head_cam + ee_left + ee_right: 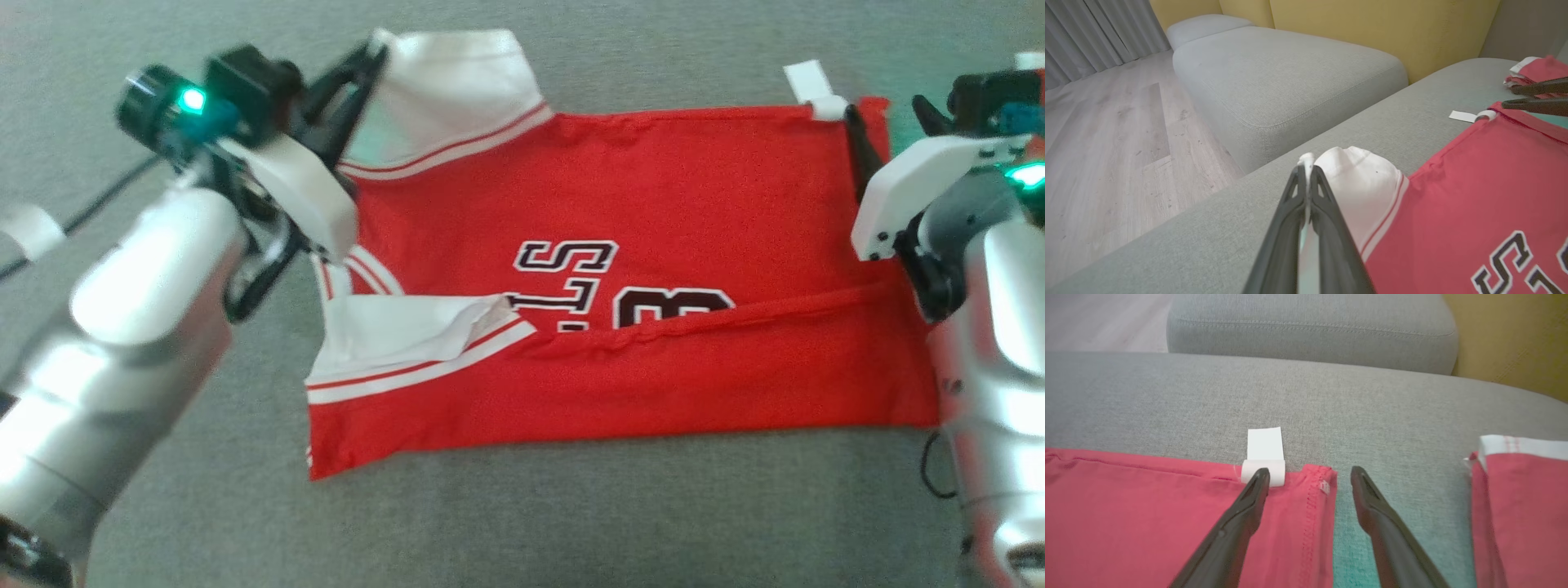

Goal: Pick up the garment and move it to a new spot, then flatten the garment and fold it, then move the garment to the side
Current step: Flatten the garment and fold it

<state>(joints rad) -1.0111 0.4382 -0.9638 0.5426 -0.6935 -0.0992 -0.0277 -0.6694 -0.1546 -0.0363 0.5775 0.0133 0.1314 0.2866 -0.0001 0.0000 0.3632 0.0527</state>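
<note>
The garment (637, 204) is a red jersey with white sleeves and black lettering, lying flat on the grey cushion (571, 506) with its near edge folded over. My left gripper (371, 53) is shut on the corner of the far white sleeve (1359, 179); in the left wrist view the gripper (1306, 167) pinches white cloth between its fingers. My right gripper (890, 114) stands open at the garment's far right corner. In the right wrist view the gripper (1309, 470) has one finger over the red hem by a white label (1264, 451) and the other over bare cushion.
Another red and white piece of clothing (1523, 498) lies just right of the garment. A second grey cushion (1274, 73) and wooden floor (1106, 143) lie beyond the far edge, with a yellow backrest (1372, 24) behind. A dark cable (90, 208) runs at the left.
</note>
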